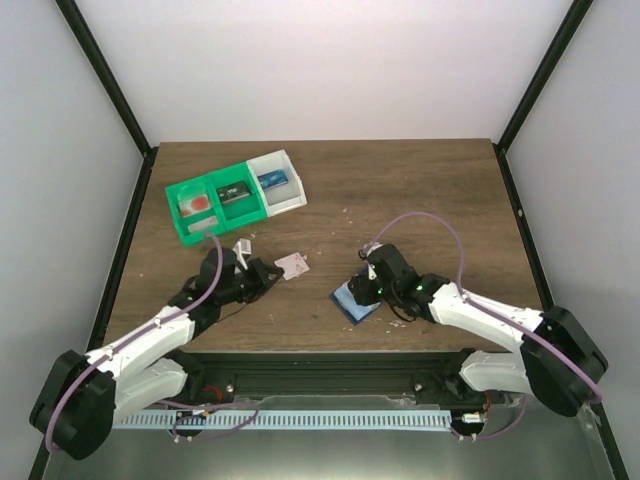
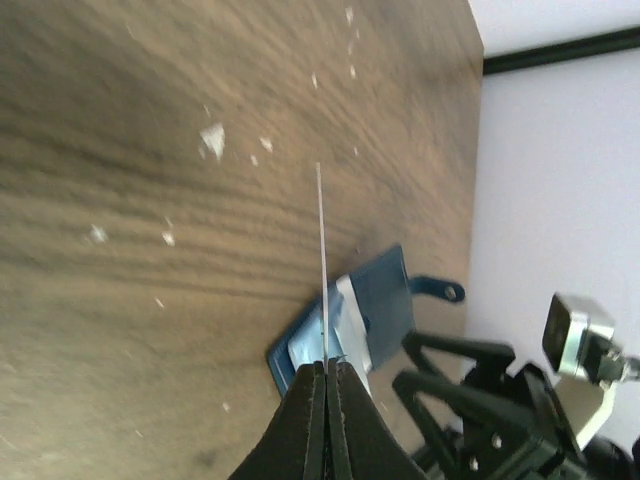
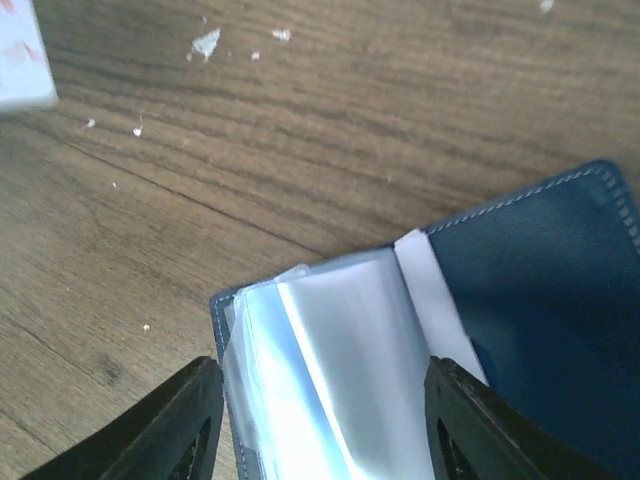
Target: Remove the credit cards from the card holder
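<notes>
A brown wooden table (image 1: 430,190) carries a three-compartment tray (image 1: 205,231) at its far left, two bins green and one white. A red-white item (image 1: 196,205), a dark item (image 1: 235,192) and a blue item (image 1: 272,181) lie one per bin. White specks (image 2: 212,138) dot the wood.

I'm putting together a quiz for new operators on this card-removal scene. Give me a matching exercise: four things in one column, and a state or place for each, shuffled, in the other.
Things:
1. left gripper
2. right gripper
3. card holder
4. tray

States and places:
A. lies open on the table, clear sleeves showing
B. far left part of the table, green and white
C. shut on a thin credit card
D. open, one finger on each side of the sleeves

Pairs: 1-C, 2-D, 3-A, 4-B.
</notes>
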You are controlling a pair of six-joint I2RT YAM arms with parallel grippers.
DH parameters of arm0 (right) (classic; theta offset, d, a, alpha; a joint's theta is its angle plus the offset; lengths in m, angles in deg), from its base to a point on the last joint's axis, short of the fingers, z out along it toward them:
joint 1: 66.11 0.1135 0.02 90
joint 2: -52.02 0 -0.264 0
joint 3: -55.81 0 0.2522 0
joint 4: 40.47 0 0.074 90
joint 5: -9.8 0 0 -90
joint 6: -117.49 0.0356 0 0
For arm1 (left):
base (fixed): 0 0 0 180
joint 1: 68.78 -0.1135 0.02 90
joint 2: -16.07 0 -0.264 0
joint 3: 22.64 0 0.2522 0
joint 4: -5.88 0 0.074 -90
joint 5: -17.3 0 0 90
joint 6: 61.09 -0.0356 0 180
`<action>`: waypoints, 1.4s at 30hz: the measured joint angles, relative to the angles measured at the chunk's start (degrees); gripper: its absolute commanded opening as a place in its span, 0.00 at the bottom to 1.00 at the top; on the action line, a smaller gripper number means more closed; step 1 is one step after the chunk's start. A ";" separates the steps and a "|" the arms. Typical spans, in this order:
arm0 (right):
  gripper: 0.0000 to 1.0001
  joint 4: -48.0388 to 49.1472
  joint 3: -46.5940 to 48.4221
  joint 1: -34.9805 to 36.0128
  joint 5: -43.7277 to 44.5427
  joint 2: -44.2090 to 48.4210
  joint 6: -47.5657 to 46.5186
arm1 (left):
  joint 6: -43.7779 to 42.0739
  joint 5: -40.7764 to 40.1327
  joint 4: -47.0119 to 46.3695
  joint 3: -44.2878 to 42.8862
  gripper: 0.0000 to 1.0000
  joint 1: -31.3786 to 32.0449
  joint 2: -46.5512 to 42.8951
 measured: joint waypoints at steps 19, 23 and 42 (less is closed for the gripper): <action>0.72 8.66 -6.99 -0.20 -14.71 -5.25 5.09 | -25.49 6.93 13.22 -10.34 0.00 -22.56 0.28; 0.73 13.62 -8.81 -0.11 -19.96 -5.46 8.48 | -29.55 7.69 15.58 -12.81 0.00 -27.82 0.33; 1.00 7.23 -6.62 0.09 -24.94 12.11 5.33 | -48.35 15.87 22.27 -27.93 0.00 -49.70 13.55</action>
